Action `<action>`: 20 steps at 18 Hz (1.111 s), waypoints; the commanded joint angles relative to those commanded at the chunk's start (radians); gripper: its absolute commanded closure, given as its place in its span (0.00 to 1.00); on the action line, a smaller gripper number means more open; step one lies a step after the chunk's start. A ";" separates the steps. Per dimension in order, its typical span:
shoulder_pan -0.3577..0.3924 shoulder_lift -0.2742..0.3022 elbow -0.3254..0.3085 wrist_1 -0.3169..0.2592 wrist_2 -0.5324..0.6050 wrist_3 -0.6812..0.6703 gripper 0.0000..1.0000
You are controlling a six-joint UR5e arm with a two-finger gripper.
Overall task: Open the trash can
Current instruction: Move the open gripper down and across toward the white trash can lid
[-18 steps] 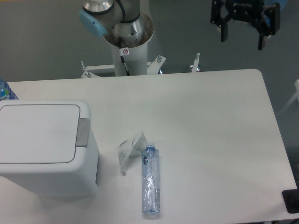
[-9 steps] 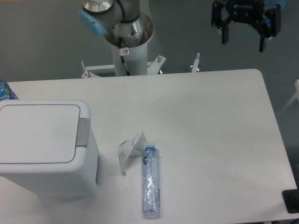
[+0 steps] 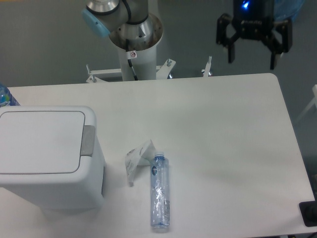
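The end effector (image 3: 251,55) hangs at the top right of the view, fingers pointing down and spread wide with nothing between them, a blue light lit on its black body. The arm's base column (image 3: 134,47) stands upright at top centre.

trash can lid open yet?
No, the trash can lid lies flat and closed, with the gripper far off at the table's back edge.

I see bare table (image 3: 223,129) across the right and far side — the bottle (image 3: 160,192) and what looks like crumpled plastic (image 3: 137,157) lie just right of the trash can (image 3: 47,156).
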 joint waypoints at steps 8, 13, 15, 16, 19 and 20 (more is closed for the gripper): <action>-0.136 -0.074 -0.002 0.140 -0.003 -0.440 0.00; -0.201 -0.095 -0.005 0.150 -0.006 -0.576 0.00; -0.224 -0.097 -0.008 0.152 -0.009 -0.618 0.00; -0.236 -0.104 -0.011 0.152 -0.009 -0.640 0.00; -0.276 -0.115 -0.009 0.152 -0.011 -0.692 0.00; -0.287 -0.117 -0.011 0.152 -0.011 -0.707 0.00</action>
